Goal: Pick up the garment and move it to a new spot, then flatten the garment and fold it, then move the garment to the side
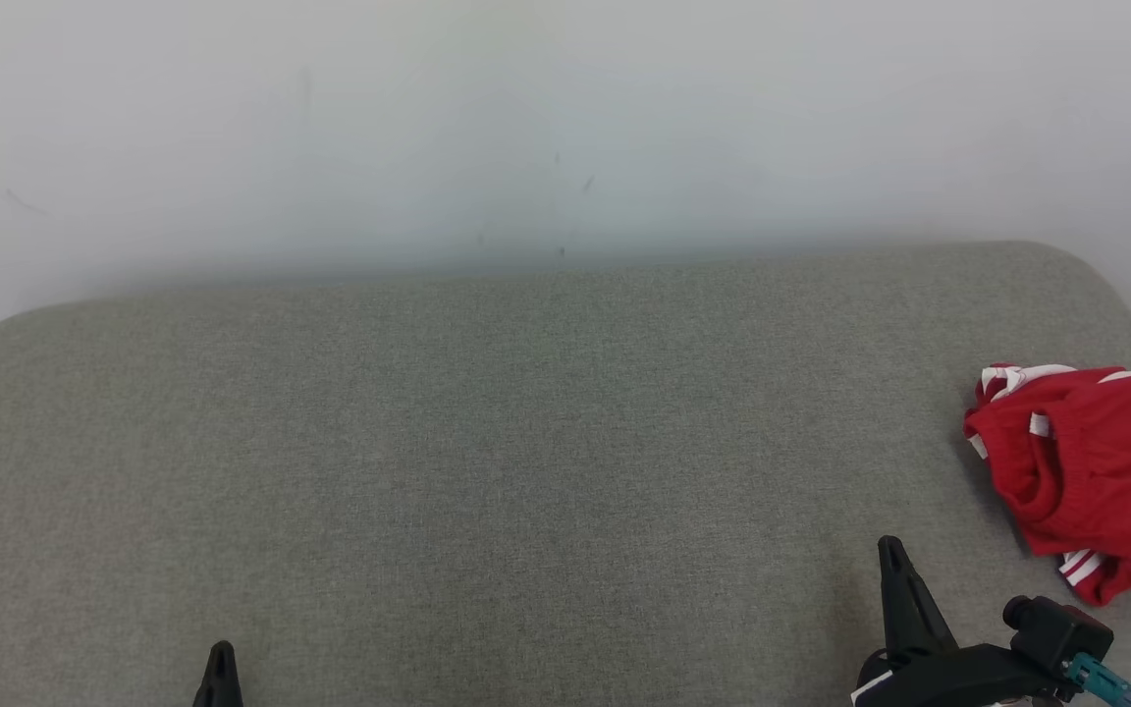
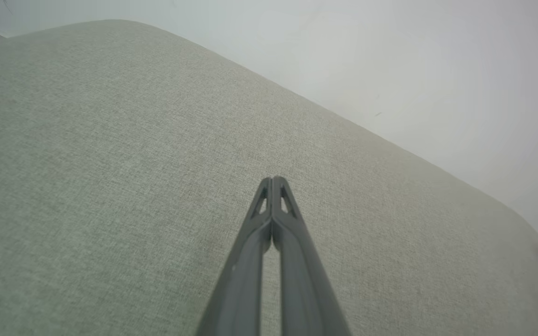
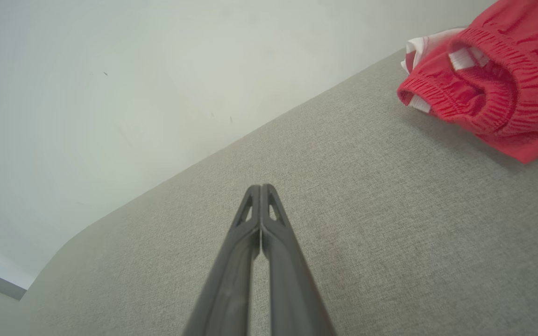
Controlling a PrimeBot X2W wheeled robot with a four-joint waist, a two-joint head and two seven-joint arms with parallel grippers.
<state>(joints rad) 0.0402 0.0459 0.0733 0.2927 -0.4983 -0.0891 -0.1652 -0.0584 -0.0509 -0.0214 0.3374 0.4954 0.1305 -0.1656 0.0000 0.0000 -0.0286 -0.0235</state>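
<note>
1. I read the left gripper and right gripper as fully closed, holding nothing.
2. The garment lies crumpled at the right edge of the padded surface, near the right gripper; I judge that arm suits the pickup.

- We see the garment in bright red, with white stripes and white trim along its edges.
- We note the padded surface in grey-green, with a fine woven fleck.
- We find the wall off-white, marked by a few faint dark specks.
- We record the left gripper and right gripper in dark grey.
- We mark a teal connector.
</note>
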